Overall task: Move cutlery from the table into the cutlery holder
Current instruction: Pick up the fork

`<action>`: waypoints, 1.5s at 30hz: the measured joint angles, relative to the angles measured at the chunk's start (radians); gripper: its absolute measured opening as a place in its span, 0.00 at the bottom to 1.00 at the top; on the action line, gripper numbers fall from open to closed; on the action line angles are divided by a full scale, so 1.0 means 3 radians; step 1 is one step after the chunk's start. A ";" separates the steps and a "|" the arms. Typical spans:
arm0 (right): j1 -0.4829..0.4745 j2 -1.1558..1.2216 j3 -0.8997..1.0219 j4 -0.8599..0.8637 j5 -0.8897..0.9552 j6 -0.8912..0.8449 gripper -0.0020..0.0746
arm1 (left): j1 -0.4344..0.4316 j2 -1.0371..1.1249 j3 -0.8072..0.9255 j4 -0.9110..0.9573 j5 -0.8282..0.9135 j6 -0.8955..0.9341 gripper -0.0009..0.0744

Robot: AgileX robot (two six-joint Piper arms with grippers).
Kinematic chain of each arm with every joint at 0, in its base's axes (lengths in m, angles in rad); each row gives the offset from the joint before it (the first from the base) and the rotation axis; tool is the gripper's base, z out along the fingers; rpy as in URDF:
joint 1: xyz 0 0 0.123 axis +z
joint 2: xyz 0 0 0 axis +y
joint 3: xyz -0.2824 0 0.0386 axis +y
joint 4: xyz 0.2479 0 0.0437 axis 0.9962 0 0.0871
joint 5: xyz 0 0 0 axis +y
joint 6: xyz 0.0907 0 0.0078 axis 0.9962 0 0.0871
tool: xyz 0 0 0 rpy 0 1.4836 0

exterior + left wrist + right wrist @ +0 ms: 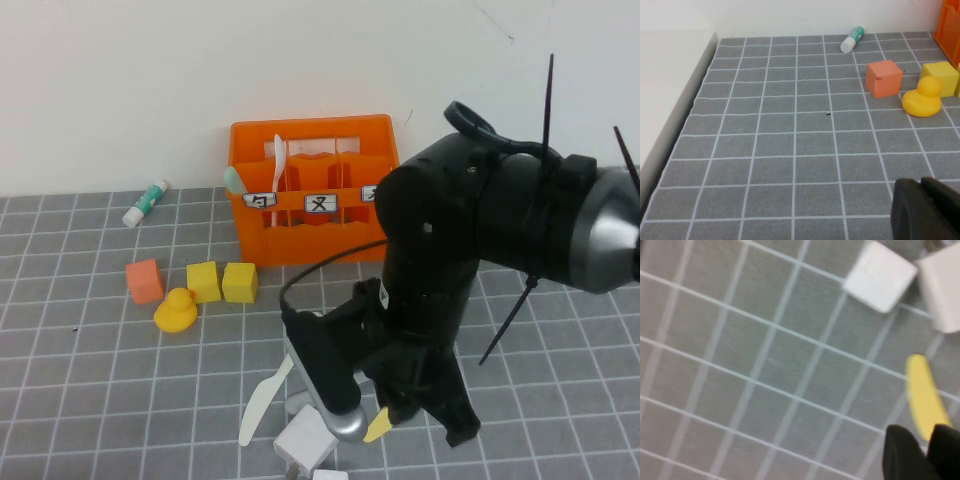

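We see the task partly done; in the orange cutlery holder (312, 190) at the back of the table (80, 400) stand a pale spoon (279, 160) and a mint green spoon (234, 180), the latter at the crate's left end; whether more pieces are inside we cannot tell.

Still lying on the table is the white knife (262, 400), near the front beside two white blocks (305, 442).

Our right gripper (926, 440) hangs over the front of the table, its fingers part open above the yellow knife (923, 396), so we judge that piece is next to go in.

Our left gripper (927, 210) is parked at the table's left, holding nothing we can see; we cannot tell how far open it is; the grey fork is nowhere visible.
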 joint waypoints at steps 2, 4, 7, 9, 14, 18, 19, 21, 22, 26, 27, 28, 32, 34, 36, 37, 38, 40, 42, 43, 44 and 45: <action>0.0006 0.0000 -0.0013 -0.0084 -0.0106 -0.0023 0.18 | 0.0000 0.0000 0.0000 0.0000 0.0000 0.0000 0.01; 0.0006 0.0000 -0.0013 -0.0144 -0.0238 0.0058 0.18 | 0.0000 0.0000 0.0000 0.0000 0.0000 0.0000 0.01; -0.0031 0.0008 -0.0013 -0.0166 -0.0451 0.0205 0.21 | 0.0000 0.0000 0.0000 0.0000 0.0000 0.0000 0.01; -0.0088 0.0025 -0.0015 -0.0166 -0.0547 0.0227 0.28 | 0.0000 0.0000 0.0000 0.0000 0.0000 0.0000 0.01; -0.0146 0.0112 -0.0015 -0.0190 -0.0734 0.0191 0.58 | 0.0000 0.0000 0.0000 0.0000 0.0000 0.0000 0.01; -0.0146 0.0150 -0.0015 -0.0167 -0.0819 -0.0130 0.67 | 0.0000 0.0000 0.0000 -0.0003 0.0000 0.0000 0.01; -0.0146 0.0169 -0.0015 -0.0149 -0.0829 -0.0164 0.67 | 0.0000 0.0000 0.0000 -0.0003 0.0000 0.0000 0.01; -0.0146 0.0216 -0.0015 -0.0109 -0.0844 -0.0231 0.68 | 0.0000 0.0000 0.0000 -0.0003 0.0000 0.0000 0.01; -0.0146 0.0258 -0.0021 -0.0075 -0.0844 -0.0260 0.68 | 0.0000 0.0000 0.0000 -0.0003 0.0000 0.0000 0.01; -0.0146 0.0406 -0.0129 -0.0055 -0.0744 -0.0365 0.68 | 0.0000 0.0000 0.0000 -0.0003 0.0000 0.0000 0.01; -0.0146 0.0467 -0.0203 -0.0055 -0.0690 -0.0389 0.68 | 0.0000 0.0000 0.0000 -0.0003 0.0000 0.0000 0.01; -0.0146 0.0513 -0.0262 -0.0055 -0.0647 -0.0396 0.68 | 0.0000 0.0000 0.0000 -0.0003 0.0000 0.0000 0.01; -0.0146 0.0763 -0.0595 -0.0055 -0.0469 -0.0457 0.68 | 0.0000 0.0000 0.0000 -0.0003 0.0000 0.0000 0.01; -0.0146 0.0910 -0.0799 -0.0055 -0.0420 -0.0559 0.69 | 0.0000 0.0000 0.0000 -0.0003 0.0000 0.0000 0.01; -0.0146 0.1023 -0.0960 -0.0016 -0.0348 -0.0644 0.69 | 0.0000 0.0000 0.0000 -0.0003 0.0000 0.0000 0.01; -0.0146 0.1085 -0.1043 0.0018 -0.0295 -0.0664 0.69 | 0.0000 0.0000 0.0000 -0.0003 0.0000 0.0000 0.01; -0.0146 0.1135 -0.1101 0.0056 -0.0252 -0.0682 0.69 | 0.0000 0.0000 0.0000 -0.0003 0.0000 0.0000 0.01; -0.0146 0.1237 -0.1221 0.0139 -0.0155 -0.0689 0.69 | 0.0000 0.0000 0.0000 -0.0003 0.0000 0.0000 0.01; -0.0146 0.1341 -0.1312 0.0277 -0.0097 -0.0689 0.69 | 0.0000 0.0000 0.0000 -0.0003 0.0000 0.0000 0.01; -0.0146 0.1391 -0.1346 0.0341 -0.0091 -0.0689 0.69 | 0.0000 0.0000 0.0000 -0.0003 0.0000 0.0000 0.01; -0.0146 0.1436 -0.1366 0.0386 -0.0091 -0.0689 0.69 | 0.0000 0.0000 0.0000 -0.0003 0.0000 0.0000 0.01; -0.0146 0.1476 -0.1385 0.0416 -0.0091 -0.0689 0.69 | 0.0000 0.0000 0.0000 -0.0003 0.0000 0.0000 0.01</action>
